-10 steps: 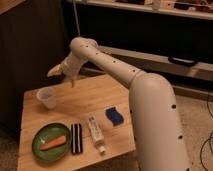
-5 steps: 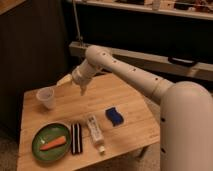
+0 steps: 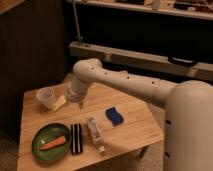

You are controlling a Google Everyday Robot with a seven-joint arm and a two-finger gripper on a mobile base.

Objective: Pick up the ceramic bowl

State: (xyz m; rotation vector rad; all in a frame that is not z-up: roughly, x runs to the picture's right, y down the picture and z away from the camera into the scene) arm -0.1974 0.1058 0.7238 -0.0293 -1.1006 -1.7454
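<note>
White tubular arm [image 3: 131,86] with small dark dots, pale pincer [image 3: 59,102] beside the cup [image 3: 45,95]

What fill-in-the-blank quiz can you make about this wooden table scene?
The shallow round green ceramic bowl holds an orange ____.
The robot's gripper hangs beside the small translucent white ____.
The wavy-edged sponge beside the white tube is coloured ____.
Missing words: carrot; cup; blue.
</note>
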